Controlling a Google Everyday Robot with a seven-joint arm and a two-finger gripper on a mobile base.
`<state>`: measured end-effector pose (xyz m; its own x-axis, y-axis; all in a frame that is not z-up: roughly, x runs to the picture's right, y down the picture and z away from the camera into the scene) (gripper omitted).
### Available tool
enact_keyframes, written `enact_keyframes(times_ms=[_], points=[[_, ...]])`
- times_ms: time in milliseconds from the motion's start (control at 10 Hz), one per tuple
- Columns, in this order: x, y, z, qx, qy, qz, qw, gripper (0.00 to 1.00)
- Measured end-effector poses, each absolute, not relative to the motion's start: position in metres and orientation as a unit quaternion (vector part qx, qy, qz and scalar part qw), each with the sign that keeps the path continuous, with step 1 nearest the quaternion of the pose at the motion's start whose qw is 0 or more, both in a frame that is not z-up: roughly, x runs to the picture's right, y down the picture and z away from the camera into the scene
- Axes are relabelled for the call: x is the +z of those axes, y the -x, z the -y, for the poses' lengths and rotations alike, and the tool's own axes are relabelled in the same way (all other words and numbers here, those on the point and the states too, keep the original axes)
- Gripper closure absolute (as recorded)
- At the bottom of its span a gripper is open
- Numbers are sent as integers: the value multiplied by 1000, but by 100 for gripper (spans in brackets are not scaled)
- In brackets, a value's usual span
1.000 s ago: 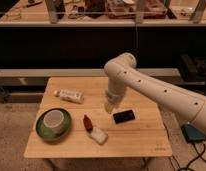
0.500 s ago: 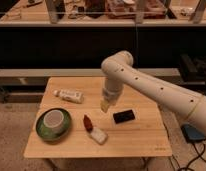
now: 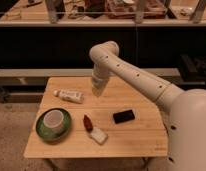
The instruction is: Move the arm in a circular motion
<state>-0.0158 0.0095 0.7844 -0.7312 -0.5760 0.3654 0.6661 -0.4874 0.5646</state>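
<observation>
The large glossy white arm (image 3: 141, 77) reaches from the lower right up to a bulbous elbow (image 3: 103, 52) above the wooden table (image 3: 131, 135), then bends down. Its tapered pale tip, the gripper (image 3: 97, 89), hangs over the table's back middle, just right of a white tube (image 3: 69, 94). It holds nothing that I can see.
On the table: a white cup on a green plate (image 3: 53, 124) at front left, a small red and white object (image 3: 93, 129) in the middle, a black rectangular object (image 3: 123, 116) to its right. Dark shelving (image 3: 61, 45) with clutter stands behind the table.
The elbow and the gripper tip have swung left and toward the table's back, from above the black object to near the white tube. The table objects have not moved.
</observation>
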Motion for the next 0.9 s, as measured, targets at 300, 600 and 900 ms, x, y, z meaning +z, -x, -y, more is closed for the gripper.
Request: enact_keyframes(times_ms=[300, 600, 900], points=[[811, 1, 8, -852, 73, 341, 391, 44], [830, -26, 16, -841, 83, 327, 423, 21], [836, -57, 14, -829, 88, 318, 451, 20]])
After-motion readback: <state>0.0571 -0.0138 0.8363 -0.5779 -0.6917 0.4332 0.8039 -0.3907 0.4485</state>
